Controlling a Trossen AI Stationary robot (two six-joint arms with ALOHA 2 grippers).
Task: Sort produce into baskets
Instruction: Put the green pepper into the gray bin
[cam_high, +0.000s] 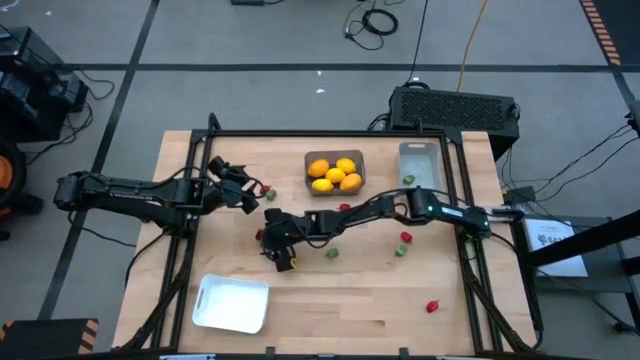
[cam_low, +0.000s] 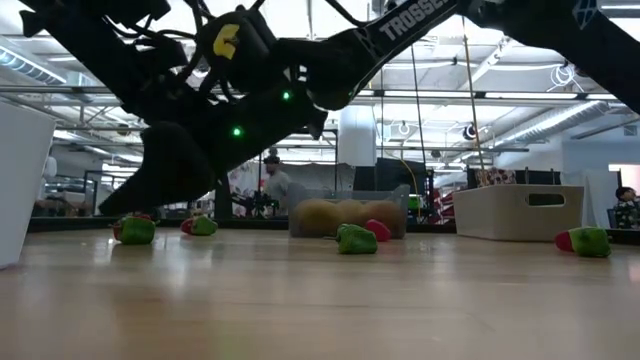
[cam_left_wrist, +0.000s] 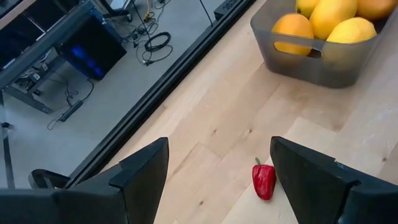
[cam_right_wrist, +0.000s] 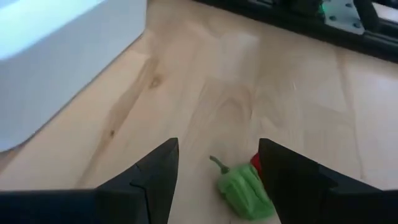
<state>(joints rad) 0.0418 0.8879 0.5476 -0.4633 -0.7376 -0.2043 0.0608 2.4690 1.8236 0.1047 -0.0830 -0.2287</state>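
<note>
Two pincers gape empty, the right pincer over a green pepper touching a red one, so closing could nip both; the left pincer hovers over another red pepper.

A pale wood tabletop stands on a grey floor strewn with black cables, a dark ventilated box behind it, beneath bright ceiling lights.
</note>
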